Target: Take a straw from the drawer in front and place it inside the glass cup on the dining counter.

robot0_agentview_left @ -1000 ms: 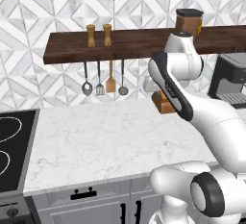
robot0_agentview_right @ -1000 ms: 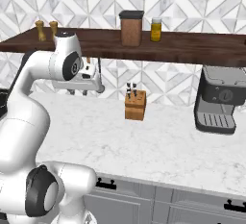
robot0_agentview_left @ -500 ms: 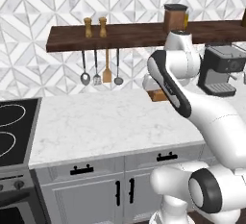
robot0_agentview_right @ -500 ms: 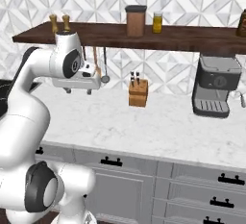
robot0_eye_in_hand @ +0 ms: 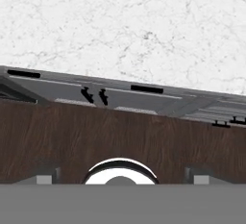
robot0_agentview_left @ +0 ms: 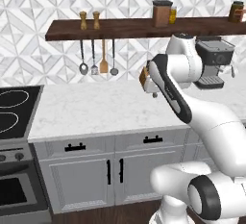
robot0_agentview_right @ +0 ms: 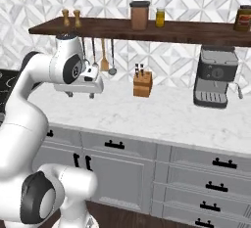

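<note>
Hovering above white grey-veined marble worktop [robot0_agentview_right: 162, 117]: white two-finger gripper [robot0_agentview_right: 79, 94], jaws spread wide, nothing between them. Black cooktop [robot0_agentview_right: 7, 82] far left of jaws. Wide light-grey drawer with short black bar handle [robot0_agentview_right: 122, 146] below jaws, slightly right, shut. Wooden knife block [robot0_agentview_right: 142, 84] right of jaws, grey espresso machine [robot0_agentview_right: 213, 78] further right.

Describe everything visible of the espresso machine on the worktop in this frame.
The espresso machine is a boxy appliance, dark grey on top with a silvery-grey body and a slotted drip tray at its base. It stands upright on the white marble worktop against the patterned tile wall, under the dark wooden shelf, right of the knife block. Nothing touches it.
</note>
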{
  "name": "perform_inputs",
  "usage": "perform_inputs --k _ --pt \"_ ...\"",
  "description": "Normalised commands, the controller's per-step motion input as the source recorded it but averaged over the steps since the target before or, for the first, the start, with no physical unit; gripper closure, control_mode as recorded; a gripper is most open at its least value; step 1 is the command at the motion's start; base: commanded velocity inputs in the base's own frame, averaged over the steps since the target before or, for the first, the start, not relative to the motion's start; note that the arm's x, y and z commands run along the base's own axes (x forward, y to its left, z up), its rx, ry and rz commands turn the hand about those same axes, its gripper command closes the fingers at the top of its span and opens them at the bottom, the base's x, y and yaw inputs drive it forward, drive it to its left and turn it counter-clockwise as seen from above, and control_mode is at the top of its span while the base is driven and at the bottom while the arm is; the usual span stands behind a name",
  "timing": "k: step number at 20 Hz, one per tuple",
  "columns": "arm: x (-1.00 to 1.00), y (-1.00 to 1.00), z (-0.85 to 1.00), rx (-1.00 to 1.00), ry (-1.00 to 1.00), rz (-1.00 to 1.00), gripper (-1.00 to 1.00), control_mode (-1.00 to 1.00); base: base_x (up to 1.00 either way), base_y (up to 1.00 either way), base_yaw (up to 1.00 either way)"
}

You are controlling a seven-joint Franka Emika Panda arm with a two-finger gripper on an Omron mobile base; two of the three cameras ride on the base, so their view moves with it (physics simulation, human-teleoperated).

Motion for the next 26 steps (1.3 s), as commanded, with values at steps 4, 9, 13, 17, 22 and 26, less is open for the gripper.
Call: perform_inputs --k 4,9,13,17,22,26 --pt "0.00 0.00 0.00 0.00 0.00 0.00 -1.00 1.00 0.00 -0.75 0.47" --pt "0.00 0.00 0.00 0.00 0.00 0.00 -1.00 1.00 0.00 -0.71 0.52" --pt "0.00 0.00 0.00 0.00 0.00 0.00 -1.00 1.00 0.00 -0.69 0.53" --pt "0.00 0.00 0.00 0.00 0.00 0.00 -1.00 1.00 0.00 -0.70 0.52" --pt "0.00 0.00 0.00 0.00 0.00 0.00 -1.00 1.00 0.00 -0.72 0.47" --pt "0.00 0.00 0.00 0.00 0.00 0.00 -1.00 1.00 0.00 -0.74 0.41"
